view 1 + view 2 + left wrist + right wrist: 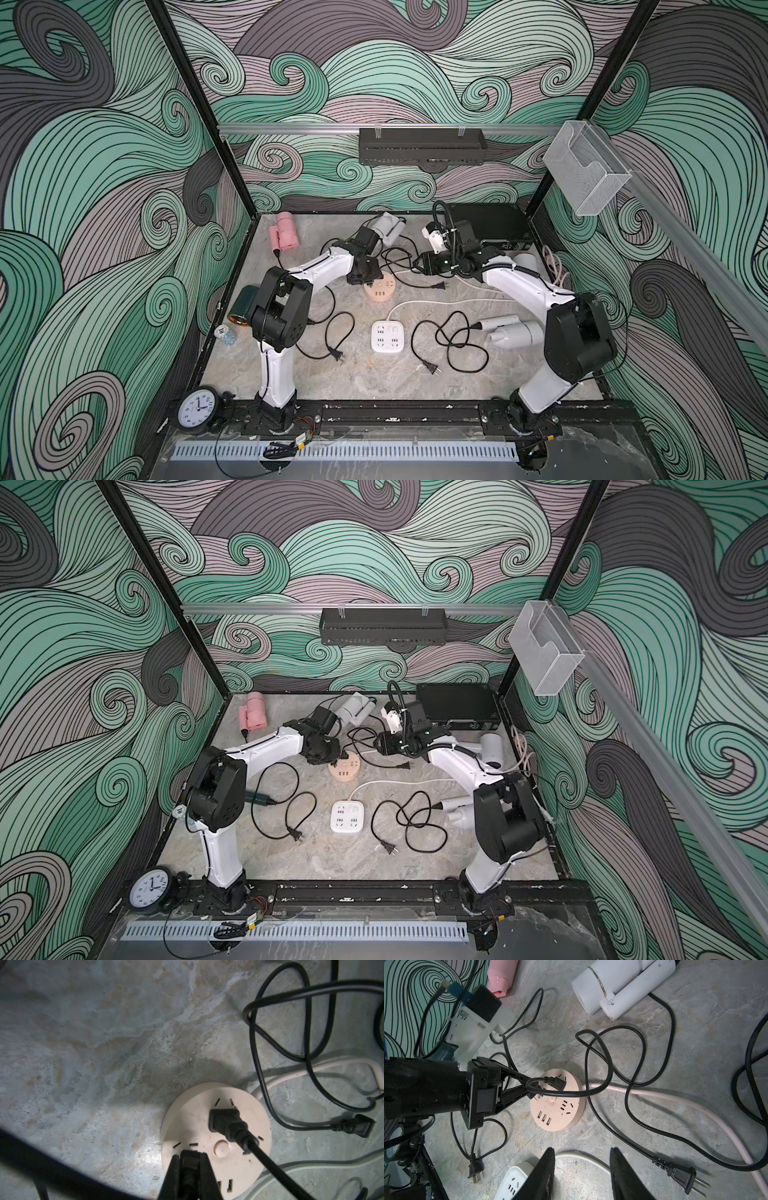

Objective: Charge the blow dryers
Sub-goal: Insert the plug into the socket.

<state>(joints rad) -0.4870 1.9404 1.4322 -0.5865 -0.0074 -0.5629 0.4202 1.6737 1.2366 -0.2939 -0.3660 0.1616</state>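
My left gripper is shut on a black two-prong plug at the edge of the round peach socket hub, low over its slots; the prongs are hidden. Another black plug sits in the hub. In both top views this gripper hangs over the hub. My right gripper is open and holds nothing, just right of the hub. The blow dryers lie around: pink, dark green, white ones at the back, right and front right.
A square white socket block sits in the middle front. Loose black cords end in free plugs. A black case stands at the back right. At the front left corner sits a clock.
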